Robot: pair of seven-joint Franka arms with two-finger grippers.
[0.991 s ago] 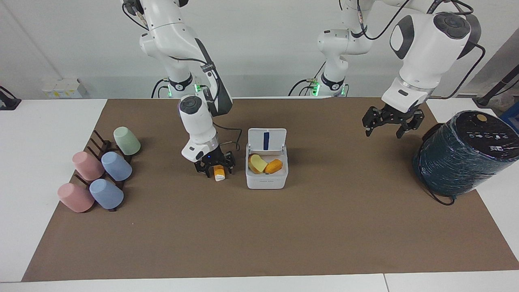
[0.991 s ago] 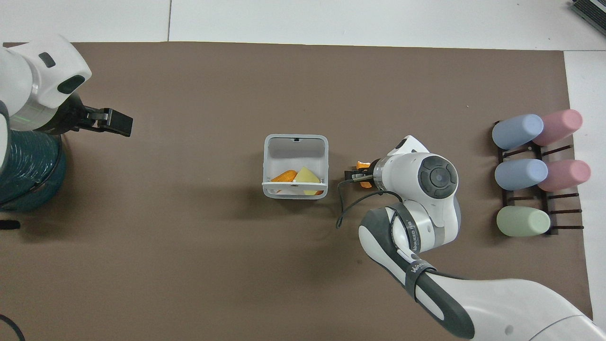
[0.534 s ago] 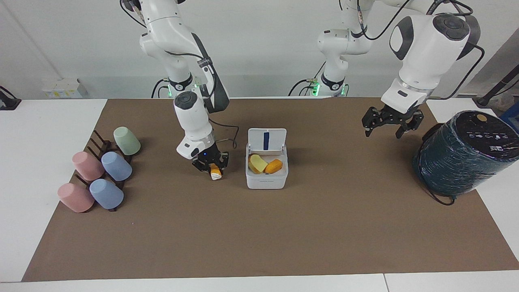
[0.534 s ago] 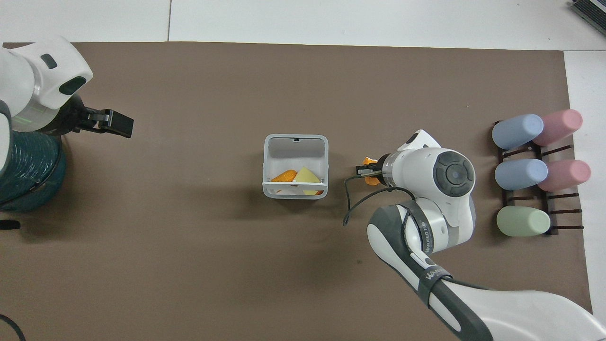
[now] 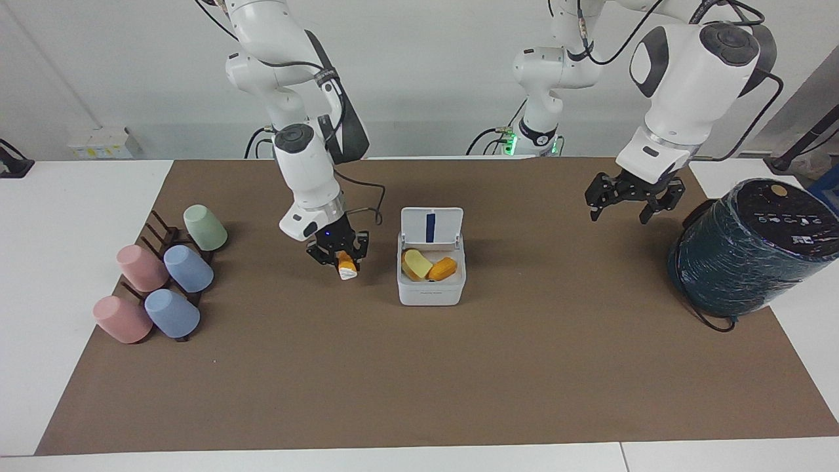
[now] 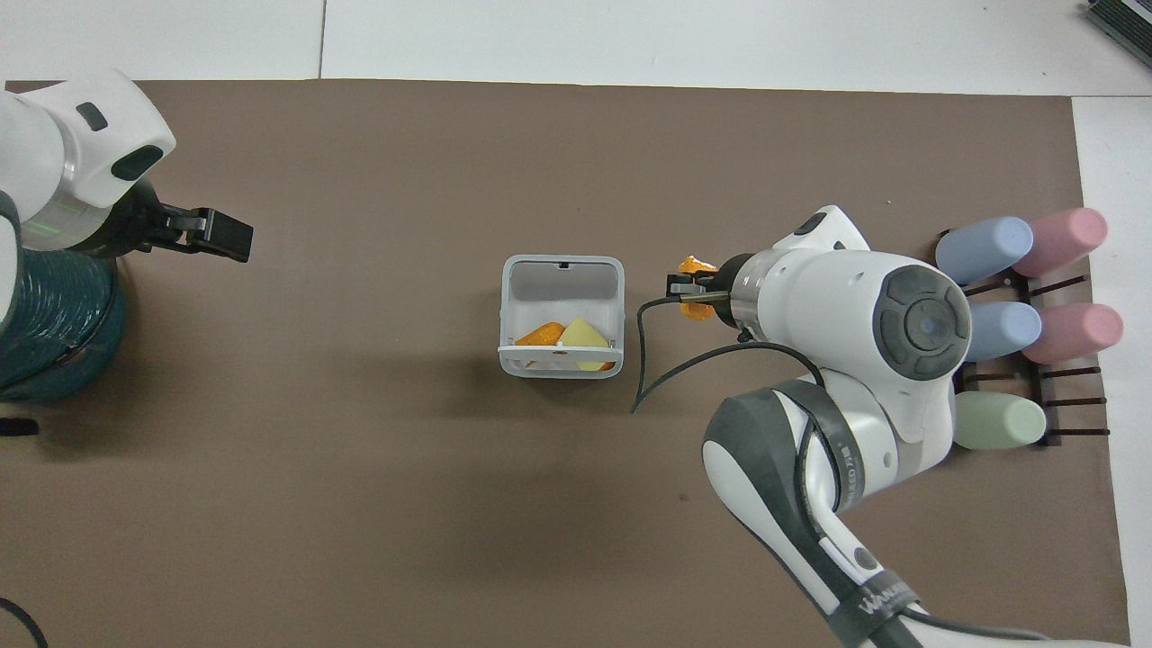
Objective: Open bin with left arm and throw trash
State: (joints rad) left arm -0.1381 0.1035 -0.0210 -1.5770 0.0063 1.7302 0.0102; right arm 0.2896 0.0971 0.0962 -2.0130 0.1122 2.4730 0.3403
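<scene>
A: Where's the bin (image 5: 430, 275) sitting?
B: Mid-mat, lid standing open toward the robots. A pale yellow block (image 5: 415, 263) and an orange wedge (image 5: 443, 267) are lying inside it, touching each other.

A: Third trash piece?
B: The second orange wedge (image 5: 345, 268) is hanging in the air, white end pointing sideways, pinched by the right gripper (image 5: 339, 257). It's hovering over bare mat just beside the bin, toward the right arm's end of the table, clear of the surface.

A: So the right fingers are clamping it?
B: Yes, closing on both sides of the wedge. The overhead view is showing the orange bit sticking out past the fingertips.

A: Left gripper (image 5: 633, 205)?
B: Waiting, fingers spread wide, holding nothing. It's hanging over the mat near the dark teal cylinder (image 5: 748, 248), well apart from the bin.

A: Anything else?
B: Five pastel cups (image 5: 168, 278) are lying on a dark rack (image 5: 164, 233) at the right arm's end.
</scene>
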